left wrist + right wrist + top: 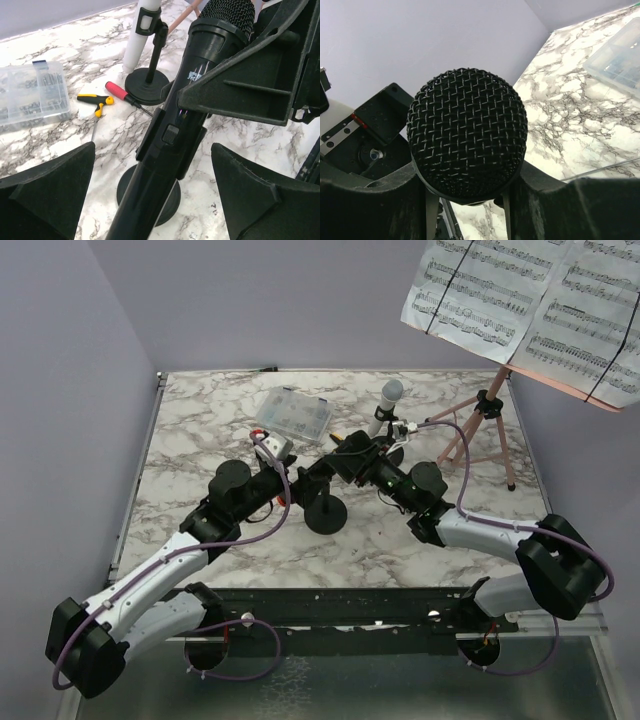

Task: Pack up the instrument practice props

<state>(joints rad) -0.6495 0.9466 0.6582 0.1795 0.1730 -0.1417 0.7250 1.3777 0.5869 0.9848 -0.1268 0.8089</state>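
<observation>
The top camera looked down from above and behind the robot over the whole marble table (200,420), while the left wrist camera faced farward, close against the black microphone (185,115), whose mesh head (467,147) filled the right wrist view, and all three shared the clear compartment box (293,415).

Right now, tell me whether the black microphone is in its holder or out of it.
In: the black microphone sits tilted in the holder clip, right gripper clamped below its head.
</observation>
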